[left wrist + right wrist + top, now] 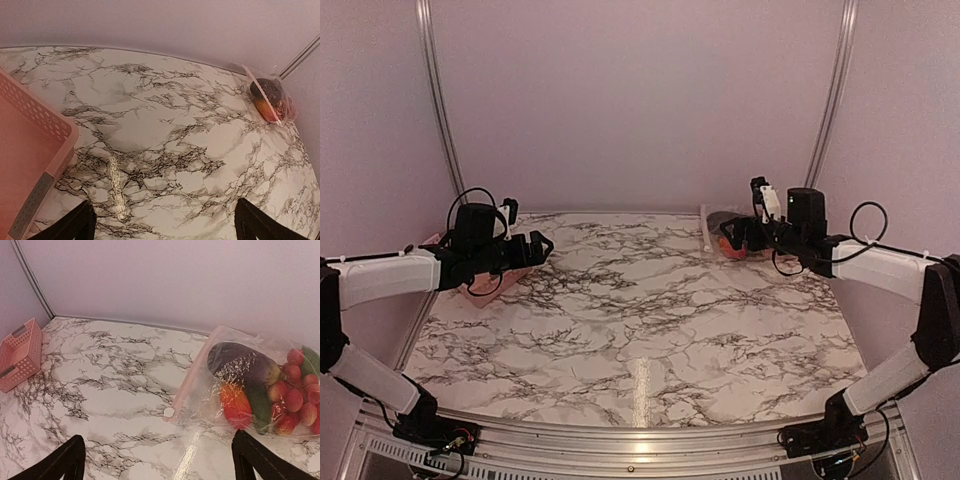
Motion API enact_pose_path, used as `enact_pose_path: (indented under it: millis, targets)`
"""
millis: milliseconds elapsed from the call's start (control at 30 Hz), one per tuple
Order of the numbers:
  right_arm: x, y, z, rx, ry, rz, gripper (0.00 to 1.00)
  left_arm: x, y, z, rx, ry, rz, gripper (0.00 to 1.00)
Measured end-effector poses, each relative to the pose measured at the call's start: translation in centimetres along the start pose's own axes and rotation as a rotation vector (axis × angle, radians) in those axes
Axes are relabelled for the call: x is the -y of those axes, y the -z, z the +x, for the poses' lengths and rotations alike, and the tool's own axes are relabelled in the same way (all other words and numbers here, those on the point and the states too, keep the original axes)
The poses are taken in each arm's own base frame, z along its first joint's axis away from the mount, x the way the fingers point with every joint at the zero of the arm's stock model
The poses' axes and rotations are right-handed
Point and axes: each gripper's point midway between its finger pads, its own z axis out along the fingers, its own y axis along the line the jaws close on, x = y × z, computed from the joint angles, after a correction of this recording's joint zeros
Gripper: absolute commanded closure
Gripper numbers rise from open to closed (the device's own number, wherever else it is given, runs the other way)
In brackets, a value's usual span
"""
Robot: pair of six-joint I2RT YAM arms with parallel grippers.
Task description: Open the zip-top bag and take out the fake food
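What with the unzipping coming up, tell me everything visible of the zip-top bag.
The zip-top bag is clear, crinkled plastic with a pale zip strip along the edge facing the table's middle, ending at a white tab. It lies flat on the marble table by the back wall, bulging with fake food: dark purple, orange, green and small red pieces. Whether it is sealed cannot be told.
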Motion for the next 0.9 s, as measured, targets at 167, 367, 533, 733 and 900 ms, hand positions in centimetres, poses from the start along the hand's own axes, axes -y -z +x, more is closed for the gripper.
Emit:
enact_pose_path:
  millis: [167, 367, 533, 733, 900]
  targets:
    - [-2.0, -2.8, 0.7, -0.078, 0.11, 0.077, 0.01, 1.3, 0.2, 0.6, 0.001, -0.042, 0.0, 0.01]
    - [-3.8, -6.5, 0.9, -0.142, 0.252, 0.183, 0.01, 1.2, 0.3, 1.0, 0.007, -0.06, -0.028, 0.01]
    - [-4.0, -9.3, 1.7, -0.206, 0.344, 0.275, 0.01, 0.8, 0.3, 1.3, 0.008, -0.065, -0.055, 0.01]
    - [-1.9, -12.4, 2.3, -0.268, 0.415, 0.423, 0.02, 0.2, 0.3, 1.5, 0.008, -0.064, -0.084, 0.01]
    - [-0.3, -15.5, 2.0, -0.289, 0.451, 0.549, 0.02, -0.1, 0.4, 1.6, 0.009, -0.06, -0.101, 0.01]
